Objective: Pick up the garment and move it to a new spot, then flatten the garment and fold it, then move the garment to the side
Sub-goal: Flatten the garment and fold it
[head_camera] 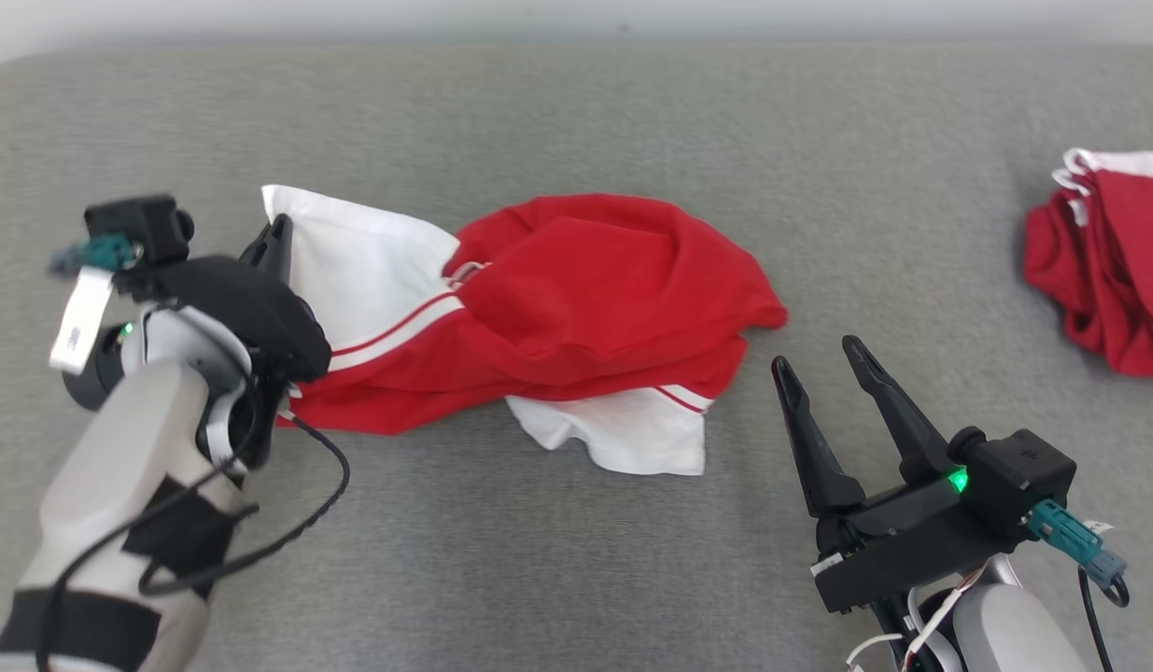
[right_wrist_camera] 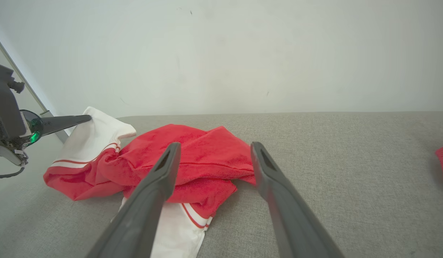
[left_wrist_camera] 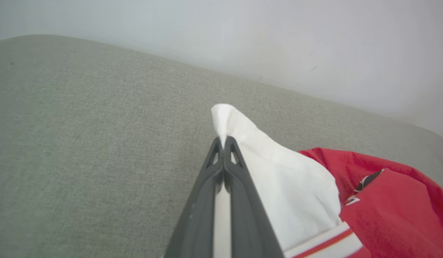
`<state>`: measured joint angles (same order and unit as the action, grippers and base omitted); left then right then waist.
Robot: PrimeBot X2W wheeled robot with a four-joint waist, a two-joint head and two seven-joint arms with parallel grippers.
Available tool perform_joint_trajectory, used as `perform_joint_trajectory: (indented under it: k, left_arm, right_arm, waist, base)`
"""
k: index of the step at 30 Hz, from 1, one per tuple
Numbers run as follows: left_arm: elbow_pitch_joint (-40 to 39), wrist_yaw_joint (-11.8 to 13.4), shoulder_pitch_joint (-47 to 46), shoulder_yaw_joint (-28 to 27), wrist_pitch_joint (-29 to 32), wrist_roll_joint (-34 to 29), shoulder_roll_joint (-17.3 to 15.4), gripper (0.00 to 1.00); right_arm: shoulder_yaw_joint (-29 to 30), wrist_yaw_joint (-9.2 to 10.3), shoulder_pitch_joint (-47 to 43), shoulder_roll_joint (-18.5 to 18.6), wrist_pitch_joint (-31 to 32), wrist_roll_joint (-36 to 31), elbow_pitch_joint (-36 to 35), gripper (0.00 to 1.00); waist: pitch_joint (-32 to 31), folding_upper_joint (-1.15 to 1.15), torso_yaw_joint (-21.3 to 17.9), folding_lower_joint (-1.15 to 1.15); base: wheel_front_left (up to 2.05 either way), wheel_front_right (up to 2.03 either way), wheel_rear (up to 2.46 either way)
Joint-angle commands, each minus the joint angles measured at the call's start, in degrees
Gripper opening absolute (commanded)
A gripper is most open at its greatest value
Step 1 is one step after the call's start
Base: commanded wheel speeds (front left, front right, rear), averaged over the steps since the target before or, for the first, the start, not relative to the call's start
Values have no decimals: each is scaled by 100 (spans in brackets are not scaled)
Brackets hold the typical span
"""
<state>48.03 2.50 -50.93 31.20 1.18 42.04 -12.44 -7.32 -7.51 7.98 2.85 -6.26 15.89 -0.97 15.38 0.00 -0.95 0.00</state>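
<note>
Pinching white corner of garment [head_camera: 557, 308] with left gripper [head_camera: 277, 233], clamped tight. Crumpled on grey cushion [head_camera: 576, 560]. Spread wide, empty, just right of garment's hem: right gripper [head_camera: 816, 355]. Red pile [head_camera: 1117, 271] well right of garment.

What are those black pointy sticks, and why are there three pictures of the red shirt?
Those are a robot's black jaws, two pairs, for grabbing. One picture looks down from its head; the other two look along each wrist. On the grey fabric surface lies a crumpled red and white cloth garment. The left jaws are shut, pinching its white corner. The right jaws stand open near it, holding nothing. Another red and white cloth heap lies far right.
</note>
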Motion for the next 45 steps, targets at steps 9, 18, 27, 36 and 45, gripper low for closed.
perform_joint_trajectory:
  k: [9,18,27,36,45]
  left_arm:
    - [-2051,253,1734,-465,-437,676,-140,0]
    - [-3450,696,3034,-523,-186,848,-521,0]
    - [-3502,973,3553,-186,36,683,-521,0]
    - [-3125,1314,3790,225,443,378,-693,100]
    - [-3264,1790,3968,145,533,313,-895,100]
  right_arm:
    - [14,3,-173,12,36,74,-14,100]
    - [-33,3,-105,12,53,123,53,100]
    - [-94,3,-20,13,14,151,114,100]
    - [-73,3,-24,12,-43,164,150,100]
    - [-87,3,-82,12,-82,189,188,100]
  waist:
    - [-451,0,709,0]
    - [-530,0,842,0]
    - [-581,0,764,0]
    - [-600,0,692,0]
    - [-682,0,721,0]
  base:
    - [0,0,0]
    - [0,0,0]
    - [0,0,0]
    - [0,0,0]
    - [0,0,0]
